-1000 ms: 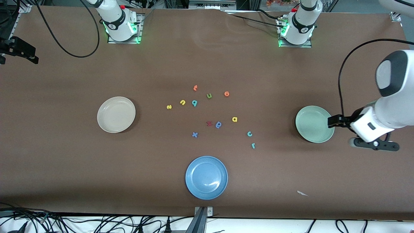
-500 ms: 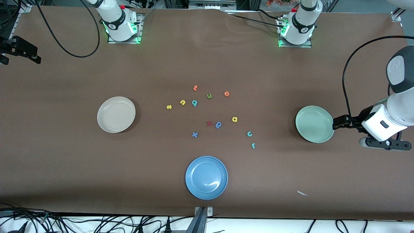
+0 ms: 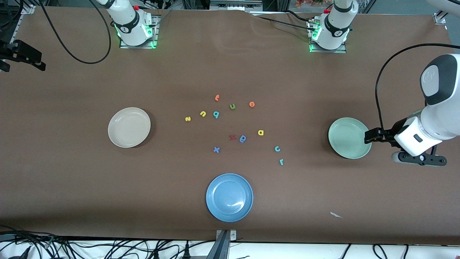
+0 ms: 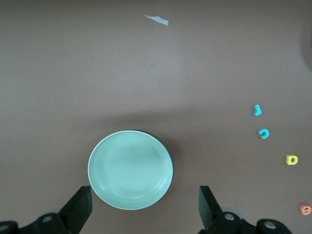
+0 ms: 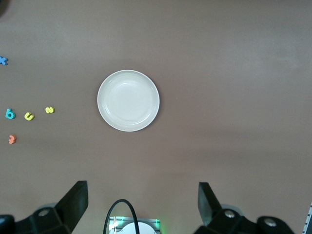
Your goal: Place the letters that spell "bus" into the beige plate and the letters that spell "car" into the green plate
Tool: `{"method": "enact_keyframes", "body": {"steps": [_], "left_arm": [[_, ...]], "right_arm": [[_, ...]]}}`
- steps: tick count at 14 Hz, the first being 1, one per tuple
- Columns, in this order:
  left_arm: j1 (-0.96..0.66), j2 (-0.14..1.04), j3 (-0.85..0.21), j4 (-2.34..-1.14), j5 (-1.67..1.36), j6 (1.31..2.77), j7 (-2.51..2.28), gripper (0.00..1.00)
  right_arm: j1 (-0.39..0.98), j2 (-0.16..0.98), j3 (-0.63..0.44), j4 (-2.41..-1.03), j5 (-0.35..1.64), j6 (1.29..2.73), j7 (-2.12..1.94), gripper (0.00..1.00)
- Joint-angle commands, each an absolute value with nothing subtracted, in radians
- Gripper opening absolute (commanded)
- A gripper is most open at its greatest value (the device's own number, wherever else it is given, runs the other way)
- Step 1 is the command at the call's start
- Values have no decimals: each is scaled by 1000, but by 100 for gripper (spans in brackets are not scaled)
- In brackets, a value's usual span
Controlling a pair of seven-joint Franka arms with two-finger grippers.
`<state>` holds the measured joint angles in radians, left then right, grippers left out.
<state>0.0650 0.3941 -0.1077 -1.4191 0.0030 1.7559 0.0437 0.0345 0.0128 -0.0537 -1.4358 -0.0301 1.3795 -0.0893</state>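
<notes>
Showing both hands spread wide, wrist views frame the green plate (image 4: 130,169) and beige plate (image 5: 128,100).

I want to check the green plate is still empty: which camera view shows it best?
The left wrist view: the green plate fills much of it, seen from directly above, with nothing inside. The front view shows the green plate smaller, its edge partly covered by the left gripper. The right wrist view misses it.
</notes>
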Motion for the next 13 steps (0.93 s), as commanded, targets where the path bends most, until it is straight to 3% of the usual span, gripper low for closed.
{"method": "enact_keyframes", "body": {"steps": [1,13], "left_arm": [[75,339,-112,-1479,-6,1778,38,98],[81,330,-110,-1474,-6,1776,41,99]], "right_arm": [[35,12,-52,-1419,-14,1365,-95,100],[63,23,2,-1424,-11,1345,-94,100]]}}
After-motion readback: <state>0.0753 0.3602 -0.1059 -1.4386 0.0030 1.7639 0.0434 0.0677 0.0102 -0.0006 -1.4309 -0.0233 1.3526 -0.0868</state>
